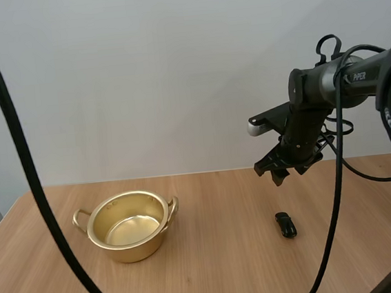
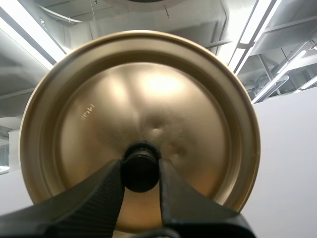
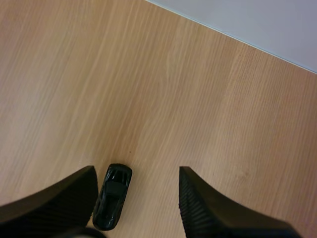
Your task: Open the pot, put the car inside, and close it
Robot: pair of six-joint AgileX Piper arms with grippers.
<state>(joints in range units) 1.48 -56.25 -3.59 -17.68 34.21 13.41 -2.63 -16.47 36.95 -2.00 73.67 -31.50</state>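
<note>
A golden pot (image 1: 128, 227) stands uncovered on the wooden table at the left. Its golden lid (image 2: 140, 126) is held up in the air, and my left gripper (image 2: 141, 173) is shut on the lid's black knob (image 2: 140, 167). A small black toy car (image 1: 285, 224) lies on the table at the right. My right gripper (image 1: 283, 174) hangs open a little above and behind the car. In the right wrist view the car (image 3: 112, 196) lies between the open fingers (image 3: 198, 203), close to one of them.
The wooden table (image 1: 214, 269) ends in a far edge against a plain white wall. Bare wood lies between the pot and the car.
</note>
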